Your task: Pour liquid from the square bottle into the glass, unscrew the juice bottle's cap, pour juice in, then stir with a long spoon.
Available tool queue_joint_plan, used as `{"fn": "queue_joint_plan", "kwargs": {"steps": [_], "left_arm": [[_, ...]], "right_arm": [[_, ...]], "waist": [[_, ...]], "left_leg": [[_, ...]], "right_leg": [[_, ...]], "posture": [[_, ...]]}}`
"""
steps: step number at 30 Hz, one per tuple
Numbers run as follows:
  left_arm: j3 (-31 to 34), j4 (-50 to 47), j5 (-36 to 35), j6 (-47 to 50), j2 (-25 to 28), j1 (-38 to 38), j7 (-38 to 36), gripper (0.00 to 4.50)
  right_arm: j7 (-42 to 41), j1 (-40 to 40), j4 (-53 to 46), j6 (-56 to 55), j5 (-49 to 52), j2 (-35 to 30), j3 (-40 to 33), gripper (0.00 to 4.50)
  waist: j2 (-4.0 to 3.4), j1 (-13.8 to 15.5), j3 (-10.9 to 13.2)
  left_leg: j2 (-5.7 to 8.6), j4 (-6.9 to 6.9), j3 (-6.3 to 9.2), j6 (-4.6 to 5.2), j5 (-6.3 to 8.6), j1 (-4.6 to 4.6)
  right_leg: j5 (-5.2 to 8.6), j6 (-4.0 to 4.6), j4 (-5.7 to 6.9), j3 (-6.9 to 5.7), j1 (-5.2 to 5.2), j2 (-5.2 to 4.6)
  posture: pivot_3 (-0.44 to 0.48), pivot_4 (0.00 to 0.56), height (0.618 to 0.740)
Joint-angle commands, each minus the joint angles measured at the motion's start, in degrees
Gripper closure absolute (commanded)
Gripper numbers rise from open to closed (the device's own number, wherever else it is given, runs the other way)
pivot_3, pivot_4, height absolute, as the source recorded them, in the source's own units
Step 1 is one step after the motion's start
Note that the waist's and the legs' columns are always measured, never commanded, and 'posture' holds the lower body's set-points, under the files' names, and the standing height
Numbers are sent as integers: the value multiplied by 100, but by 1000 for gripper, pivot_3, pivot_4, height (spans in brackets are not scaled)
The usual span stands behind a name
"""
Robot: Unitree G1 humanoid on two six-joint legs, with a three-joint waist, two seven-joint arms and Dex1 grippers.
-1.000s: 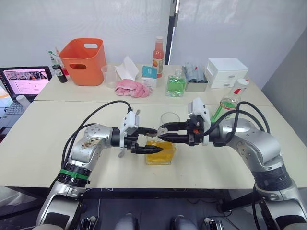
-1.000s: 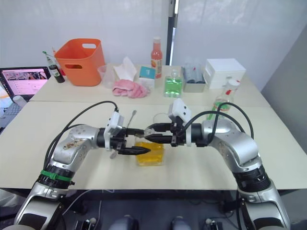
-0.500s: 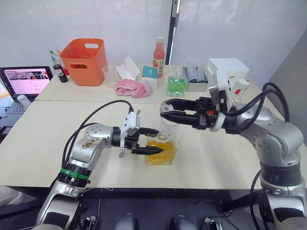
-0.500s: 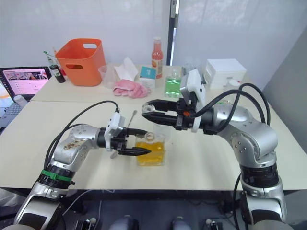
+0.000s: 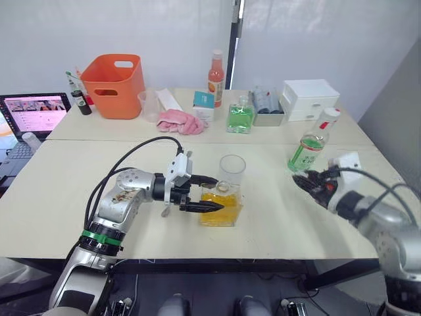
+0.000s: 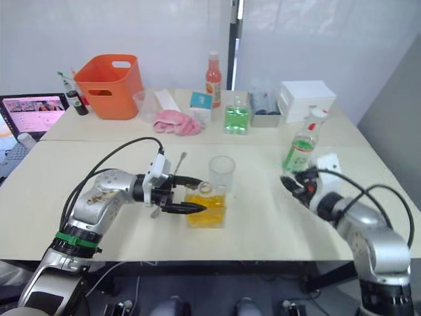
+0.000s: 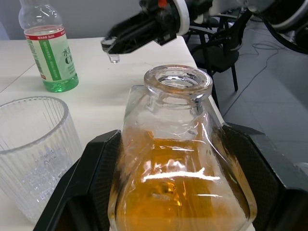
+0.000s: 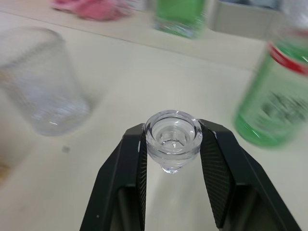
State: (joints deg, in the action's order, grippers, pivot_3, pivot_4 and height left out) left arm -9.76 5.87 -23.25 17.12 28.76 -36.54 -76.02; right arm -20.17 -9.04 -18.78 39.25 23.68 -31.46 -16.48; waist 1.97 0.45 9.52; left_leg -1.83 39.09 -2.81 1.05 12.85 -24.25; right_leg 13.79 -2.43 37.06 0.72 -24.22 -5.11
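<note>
We take the glass (image 5: 232, 172) as our reference; it stands upright and empty near the middle of the desk (image 5: 79, 178).

The square bottle (image 5: 220, 204) stands directly in front of the glass, touching or almost touching it, with orange-yellow liquid in its lower body and its neck open. Our left hand (image 5: 209, 194) reaches in from the left of the glass, and its two black fingers (image 7: 94, 163) press against opposite sides of the square bottle, as the left wrist view confirms.

Our right hand (image 5: 304, 182) is well to the right of the glass, low over the desk. Its fingers (image 8: 126, 166) pinch a small clear glass stopper (image 8: 173, 136) between them, with the stopper's rounded top facing the wrist camera.

The juice bottle (image 5: 310, 142) stands upright to the right of the glass and slightly behind it, just beyond our right hand. It carries a green-and-white label and a red neck ring, and the juice bottle's cap (image 5: 331, 112) sits on its neck.

The long spoon (image 6: 176, 162) lies flat on the desk to the left of the glass, partly hidden behind our left hand.

Behind the glass, along the far side of the desk, we see a green square bottle (image 5: 240, 116), a tall orange-red bottle (image 5: 216, 72), a pink cloth (image 5: 178, 121), an orange bucket (image 5: 115, 84) and a white drawer box (image 5: 310, 99). A laptop (image 5: 34, 110) sits far to the left.
</note>
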Motion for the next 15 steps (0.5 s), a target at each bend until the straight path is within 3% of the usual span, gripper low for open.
{"fn": "queue_joint_plan", "kwargs": {"steps": [1,7,15], "left_arm": [[-81,-41,35,-29,-32,-25,-68,1688],[-63,-50,34,-15,-13,-30,-88,1688],[-57,-65,37,-11,-10,-46,-85,1688]], "right_arm": [[1022,170,134,-820,-817,549,26,3433],[1778,43,1052,-1482,-1386,1159,-15,3433],[1727,-75,1745,-1691,-1303,1262,-129,3433]], "waist": [[-3,-4,-2],[-5,-14,-1],[-6,-12,-1]], "left_leg": [[0,1,-2,1,-1,2],[3,0,-5,4,-5,0],[2,0,-3,5,-4,1]], "right_leg": [[0,-1,1,2,1,0],[0,-1,0,5,-1,0],[0,-1,-2,4,3,0]], "posture": [[0,150,715],[0,150,715],[0,150,715]]}}
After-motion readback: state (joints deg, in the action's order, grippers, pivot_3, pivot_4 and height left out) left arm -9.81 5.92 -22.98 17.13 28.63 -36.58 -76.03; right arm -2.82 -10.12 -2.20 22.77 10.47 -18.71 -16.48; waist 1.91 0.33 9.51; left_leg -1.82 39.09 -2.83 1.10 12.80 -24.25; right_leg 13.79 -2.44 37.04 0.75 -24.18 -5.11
